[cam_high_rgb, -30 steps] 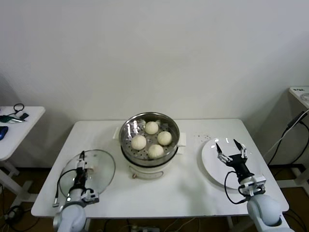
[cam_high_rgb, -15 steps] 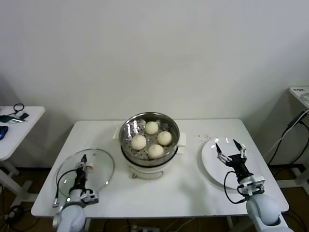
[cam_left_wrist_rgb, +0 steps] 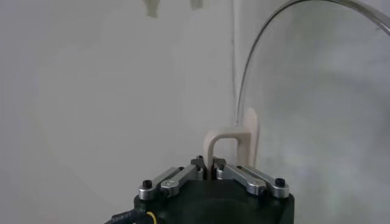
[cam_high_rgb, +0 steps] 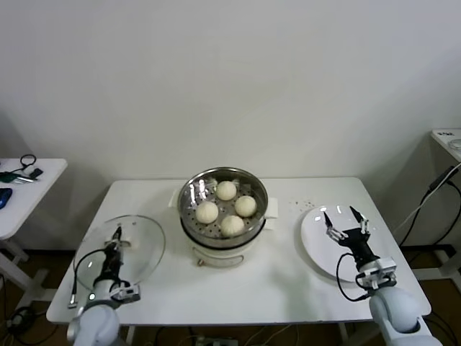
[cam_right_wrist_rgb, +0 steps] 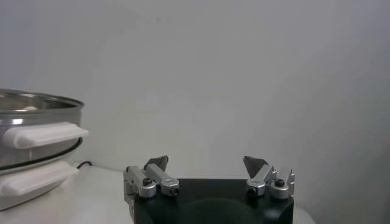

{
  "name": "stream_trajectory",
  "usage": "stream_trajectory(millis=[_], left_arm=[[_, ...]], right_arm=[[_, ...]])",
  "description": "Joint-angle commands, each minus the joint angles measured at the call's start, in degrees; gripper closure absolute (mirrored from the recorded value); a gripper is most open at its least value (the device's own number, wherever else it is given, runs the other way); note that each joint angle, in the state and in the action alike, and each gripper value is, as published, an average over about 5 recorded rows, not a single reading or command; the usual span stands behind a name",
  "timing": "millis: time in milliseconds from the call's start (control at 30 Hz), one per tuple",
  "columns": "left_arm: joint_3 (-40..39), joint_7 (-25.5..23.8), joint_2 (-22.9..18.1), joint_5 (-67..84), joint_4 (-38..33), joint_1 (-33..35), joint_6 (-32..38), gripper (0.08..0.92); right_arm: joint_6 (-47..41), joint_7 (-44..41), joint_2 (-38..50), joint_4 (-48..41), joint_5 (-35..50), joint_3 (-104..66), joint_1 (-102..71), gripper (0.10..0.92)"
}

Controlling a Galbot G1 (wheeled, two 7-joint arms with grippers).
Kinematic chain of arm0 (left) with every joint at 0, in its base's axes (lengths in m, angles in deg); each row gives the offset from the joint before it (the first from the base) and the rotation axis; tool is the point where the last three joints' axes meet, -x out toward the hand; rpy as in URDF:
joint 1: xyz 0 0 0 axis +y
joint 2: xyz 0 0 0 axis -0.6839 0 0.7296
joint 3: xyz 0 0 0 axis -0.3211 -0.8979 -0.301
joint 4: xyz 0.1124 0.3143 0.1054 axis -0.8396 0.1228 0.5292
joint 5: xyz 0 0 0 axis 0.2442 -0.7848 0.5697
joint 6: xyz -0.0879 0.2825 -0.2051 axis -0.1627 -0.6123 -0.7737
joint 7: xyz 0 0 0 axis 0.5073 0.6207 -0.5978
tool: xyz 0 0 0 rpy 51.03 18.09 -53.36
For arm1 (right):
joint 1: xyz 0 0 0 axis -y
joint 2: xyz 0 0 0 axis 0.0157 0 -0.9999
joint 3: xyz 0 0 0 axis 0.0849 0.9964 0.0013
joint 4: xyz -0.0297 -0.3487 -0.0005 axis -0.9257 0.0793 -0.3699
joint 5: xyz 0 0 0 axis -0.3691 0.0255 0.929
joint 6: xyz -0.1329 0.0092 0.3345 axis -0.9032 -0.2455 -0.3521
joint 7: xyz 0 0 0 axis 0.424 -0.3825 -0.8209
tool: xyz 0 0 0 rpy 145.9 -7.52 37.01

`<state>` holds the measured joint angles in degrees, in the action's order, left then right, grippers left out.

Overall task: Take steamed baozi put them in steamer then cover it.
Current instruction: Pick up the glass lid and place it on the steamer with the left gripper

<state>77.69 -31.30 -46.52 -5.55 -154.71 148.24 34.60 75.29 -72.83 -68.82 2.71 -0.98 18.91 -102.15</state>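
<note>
On the bench (cam_high_rgb: 288, 274), four baozi (cam_high_rgb: 227, 207) sit in the uncovered steamer (cam_high_rgb: 223, 216) at centre; the left end effector (cam_high_rgb: 114, 244) pinches the cover (cam_high_rgb: 124, 249) at 8 o'clock, while the spread right end effector (cam_high_rgb: 344, 220) hangs over a white plate (cam_high_rgb: 317, 249) at 4 o'clock.

A plain white wall (cam_high_rgb: 230, 79) backs the white rectangular bench (cam_high_rgb: 288, 277); a smaller white side table (cam_high_rgb: 21, 194) stands left.

The steamer (cam_high_rgb: 223, 209) top is left uncovered, and bare table (cam_high_rgb: 288, 270) is seen on both sides.
</note>
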Motion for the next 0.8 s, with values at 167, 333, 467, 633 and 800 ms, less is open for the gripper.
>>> stream_trajectory(millis=[167, 333, 467, 633, 800], left_arm=[[-0.2, -2.1, 8.2, 4.8, -21.9, 8.7, -15.0, 0.849], [-0.1, -2.8, 12.5, 7.2, -27.6, 9.5, -21.3, 0.849], [-1.2, -6.2, 16.2, 8.8, -32.6, 8.1, -25.7, 0.849], [-9.0, -10.1, 20.5, 8.1, -35.1, 1.9, -30.3, 0.849], [-17.9, -15.6, 21.9, 5.2, -34.2, -5.3, -33.1, 0.849]], right_arm=[[0.1, 0.0, 0.2, -1.3, -0.4, 0.7, 1.1, 0.203], [0.1, 0.0, 0.3, -2.2, -0.6, 1.7, 2.1, 0.203], [0.1, 0.1, 0.3, -3.0, -0.8, 2.8, 3.0, 0.203], [0.1, 0.5, 0.2, -3.9, -1.1, 4.2, 4.4, 0.203], [0.1, 0.6, -0.2, -4.8, -1.4, 5.1, 5.6, 0.203]])
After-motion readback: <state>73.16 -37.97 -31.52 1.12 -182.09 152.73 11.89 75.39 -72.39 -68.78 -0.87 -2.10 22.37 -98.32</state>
